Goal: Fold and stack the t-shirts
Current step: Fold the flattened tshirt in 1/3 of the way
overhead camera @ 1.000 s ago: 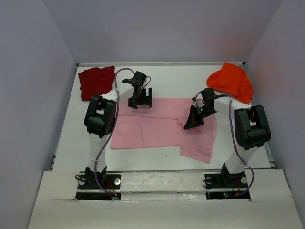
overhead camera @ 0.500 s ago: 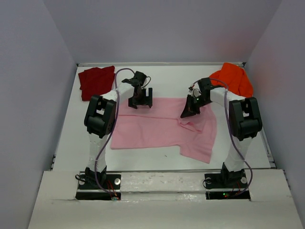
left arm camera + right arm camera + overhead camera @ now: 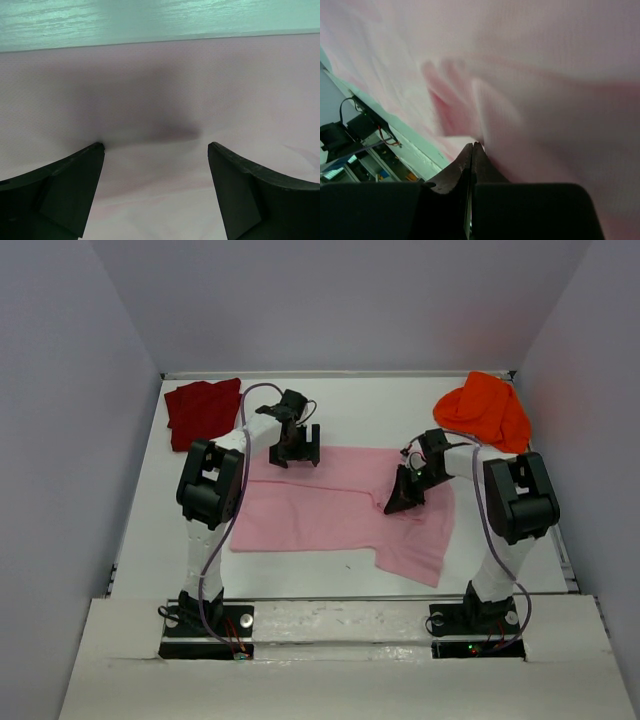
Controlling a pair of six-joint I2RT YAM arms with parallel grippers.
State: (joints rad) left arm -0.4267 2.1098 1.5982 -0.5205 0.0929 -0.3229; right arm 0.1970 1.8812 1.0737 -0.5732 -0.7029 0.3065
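Light pink t-shirt (image 3: 320, 515) flat at table (image 3: 370, 410) centre, right side rumpled. Left gripper (image 3: 295, 455) spread wide on its far edge; right gripper (image 3: 400, 502) pinched onto a fold. Dark red t-shirt (image 3: 203, 412) and orange t-shirt (image 3: 487, 412) in far corners, bare strip between.

Right gripper (image 3: 471, 146) closed on pink t-shirt (image 3: 545, 60), close-up.
The 2 dark fingers (image 3: 447, 180) come up from the bottom edge with tips pressed together, and a raised fold of the cloth meets them right at the tips. The blurred, wrinkled pink cloth fills most of the frame. At lower left, a pale table edge (image 3: 422, 154) runs diagonally, and beyond it is black hardware (image 3: 340, 137) with red wires (image 3: 387, 141).
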